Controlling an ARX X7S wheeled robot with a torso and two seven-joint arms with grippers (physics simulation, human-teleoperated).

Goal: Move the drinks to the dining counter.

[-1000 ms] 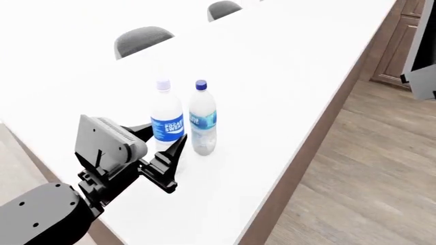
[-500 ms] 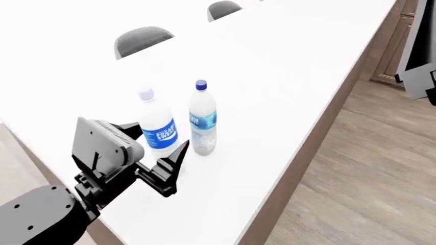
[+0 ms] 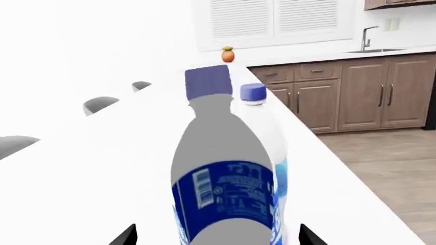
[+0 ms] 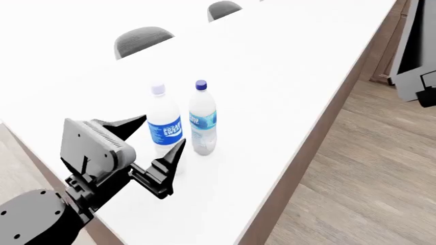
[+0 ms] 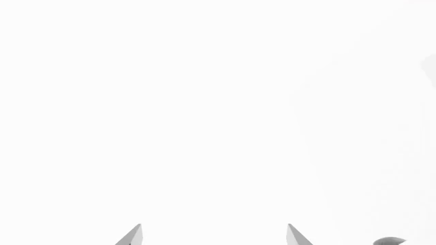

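Observation:
Two drinks stand upright side by side on the dining counter (image 4: 286,76). The milky-white Pocari Sweat bottle (image 4: 163,125) has a lilac cap; the slimmer clear bottle (image 4: 202,122) with a dark blue cap is just to its right. My left gripper (image 4: 162,131) is open, its black fingers wide on either side of the Pocari bottle's lower part, not touching it. In the left wrist view the Pocari bottle (image 3: 221,168) fills the middle, with the clear bottle (image 3: 276,138) behind it. My right gripper (image 5: 214,237) is open on plain white.
Grey rounded chairs (image 4: 142,38) (image 4: 223,7) line the counter's far side. The brown counter edge runs diagonally, with wooden floor (image 4: 368,178) to its right. My right arm (image 4: 415,61) shows at the right edge. Brown cabinets (image 3: 340,97) and a small orange thing (image 3: 227,54) lie beyond.
The Pocari bottle tipped to the left half a second ago and now stands upright again. My left gripper has drawn back a little toward the counter's near edge. The right arm shifted at the frame's edge.

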